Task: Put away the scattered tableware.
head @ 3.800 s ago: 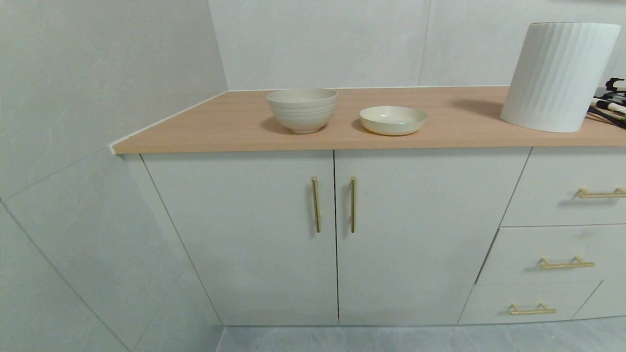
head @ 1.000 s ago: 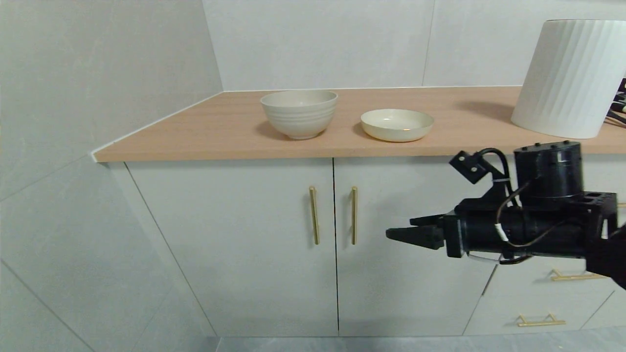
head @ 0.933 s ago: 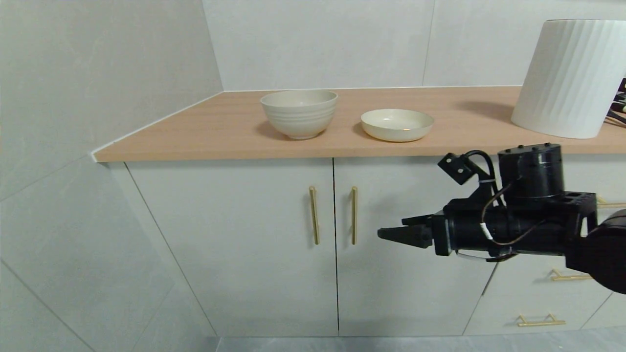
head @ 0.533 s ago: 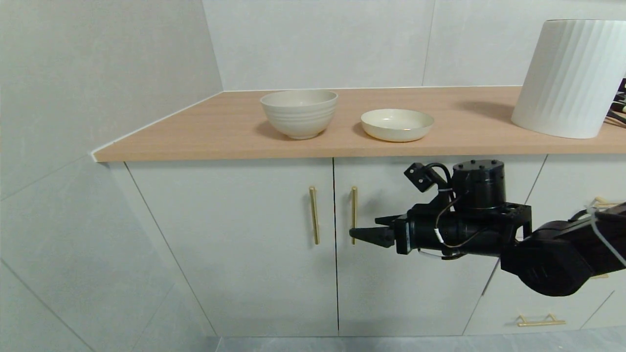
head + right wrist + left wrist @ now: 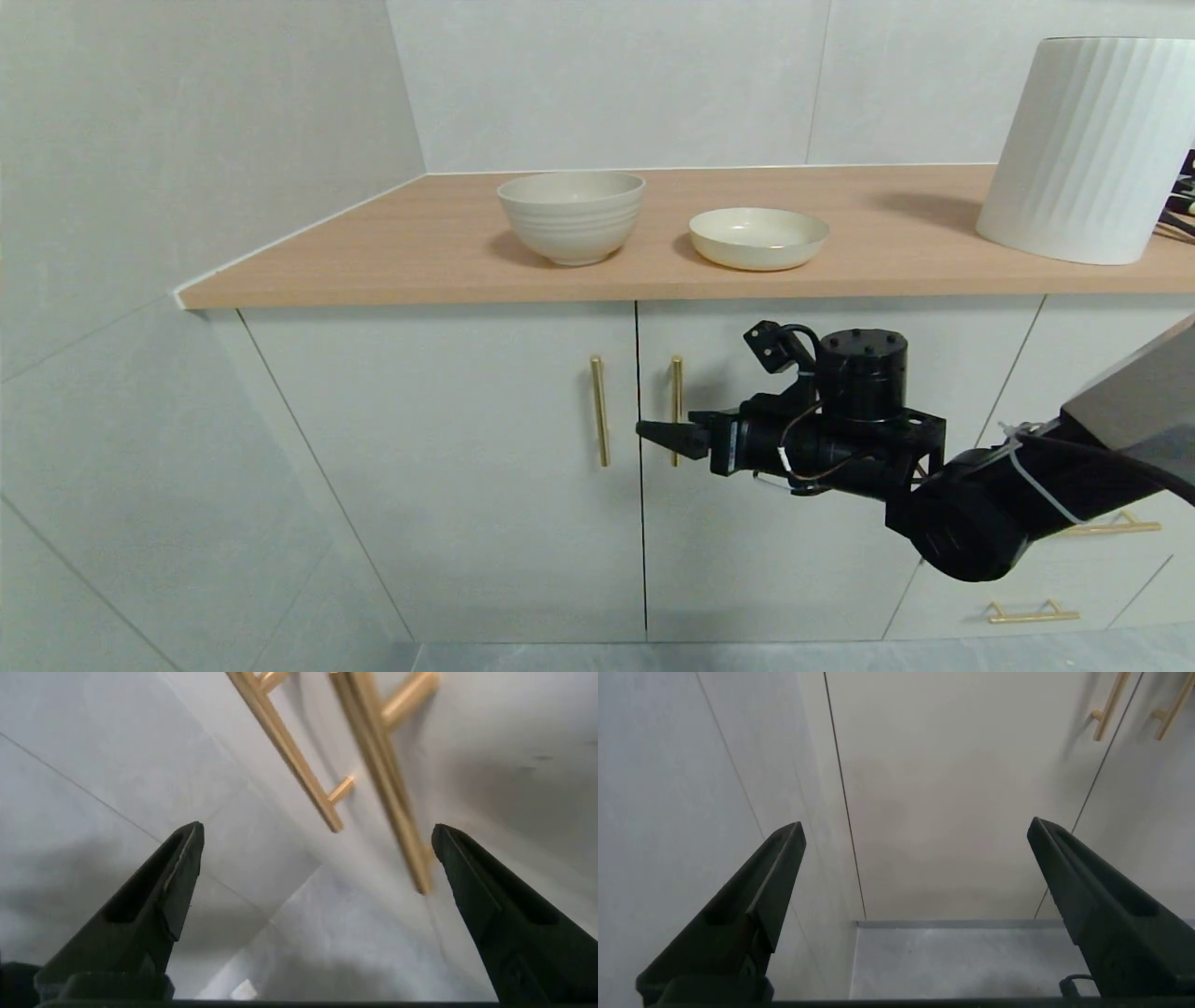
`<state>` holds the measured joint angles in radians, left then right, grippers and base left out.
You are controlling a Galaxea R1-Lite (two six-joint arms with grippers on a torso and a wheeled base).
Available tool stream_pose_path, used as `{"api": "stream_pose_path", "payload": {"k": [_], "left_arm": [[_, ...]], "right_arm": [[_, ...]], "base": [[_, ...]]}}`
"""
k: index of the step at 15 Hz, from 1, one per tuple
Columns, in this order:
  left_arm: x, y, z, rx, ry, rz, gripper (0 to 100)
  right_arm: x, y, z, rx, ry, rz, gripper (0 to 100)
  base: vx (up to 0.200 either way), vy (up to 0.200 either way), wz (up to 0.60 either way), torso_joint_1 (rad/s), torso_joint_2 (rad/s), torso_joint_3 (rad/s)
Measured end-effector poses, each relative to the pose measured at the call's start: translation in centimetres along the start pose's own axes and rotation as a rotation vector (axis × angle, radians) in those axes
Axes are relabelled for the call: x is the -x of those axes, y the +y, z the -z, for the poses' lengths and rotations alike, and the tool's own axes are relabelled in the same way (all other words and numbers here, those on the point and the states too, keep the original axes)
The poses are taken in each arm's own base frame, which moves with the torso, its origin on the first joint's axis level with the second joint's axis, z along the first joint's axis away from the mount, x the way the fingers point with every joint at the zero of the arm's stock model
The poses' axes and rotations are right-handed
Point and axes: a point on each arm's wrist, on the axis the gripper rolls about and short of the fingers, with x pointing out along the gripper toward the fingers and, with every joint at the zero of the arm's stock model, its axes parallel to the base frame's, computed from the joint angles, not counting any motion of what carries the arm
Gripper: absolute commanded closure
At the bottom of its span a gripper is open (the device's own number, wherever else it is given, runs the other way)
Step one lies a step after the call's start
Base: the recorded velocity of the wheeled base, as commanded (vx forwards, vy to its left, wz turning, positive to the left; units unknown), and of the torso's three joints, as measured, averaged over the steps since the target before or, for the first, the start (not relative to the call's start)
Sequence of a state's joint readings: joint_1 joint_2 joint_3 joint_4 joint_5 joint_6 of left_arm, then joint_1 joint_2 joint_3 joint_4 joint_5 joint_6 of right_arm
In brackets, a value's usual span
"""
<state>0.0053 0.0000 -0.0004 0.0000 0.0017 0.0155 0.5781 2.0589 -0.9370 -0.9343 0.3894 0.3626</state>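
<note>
I see the bowl (image 5: 571,215) and shallow dish (image 5: 758,237) side by side on the wooden countertop (image 5: 411,254), against the tiled wall (image 5: 607,84). Below the countertop my right gripper (image 5: 653,432) hangs spread wide by the cabinet handles (image 5: 600,411); my left gripper (image 5: 915,833) gapes too.

Deep ribbed cream bowl (image 5: 571,217) on wooden countertop (image 5: 420,261), shallow cream dish (image 5: 758,238) just right of it, white ribbed container (image 5: 1088,149) farther right, right gripper (image 5: 651,431) before brass door handles (image 5: 601,411) below.

Right hand (image 5: 653,432) swung in from right, tips now reaching right door handle (image 5: 676,387).
</note>
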Motion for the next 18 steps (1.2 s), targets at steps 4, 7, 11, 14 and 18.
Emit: {"api": "stream_pose_path", "payload": {"k": [4,7,11,14,18], "left_arm": [[0.0,0.0,0.0,0.000,0.000,0.000,0],[0.0,0.0,0.0,0.000,0.000,0.000,0],[0.0,0.0,0.0,0.002,0.000,0.000,0],[0.0,0.0,0.0,0.004,0.000,-0.001,0],[0.0,0.0,0.0,0.005,0.000,-0.001,0]], "right_arm": [[-1.0,-0.5,0.4,-0.010,-0.033,0.003,0],[-1.7,-0.5,0.8,-0.031,-0.031,-0.004,0],[-2.6,-0.2,1.2,-0.051,-0.064,-0.014,0],[-2.8,0.0,1.5,-0.082,-0.064,-0.023,0],[-2.4,0.3,1.7,-0.099,-0.042,-0.047,0]], "base": [[0.000,0.000,0.00,0.000,0.00,0.000],[0.000,0.000,0.00,0.000,0.00,0.000],[0.000,0.000,0.00,0.000,0.00,0.000],[0.000,0.000,0.00,0.000,0.00,0.000],[0.000,0.000,0.00,0.000,0.00,0.000]]}}
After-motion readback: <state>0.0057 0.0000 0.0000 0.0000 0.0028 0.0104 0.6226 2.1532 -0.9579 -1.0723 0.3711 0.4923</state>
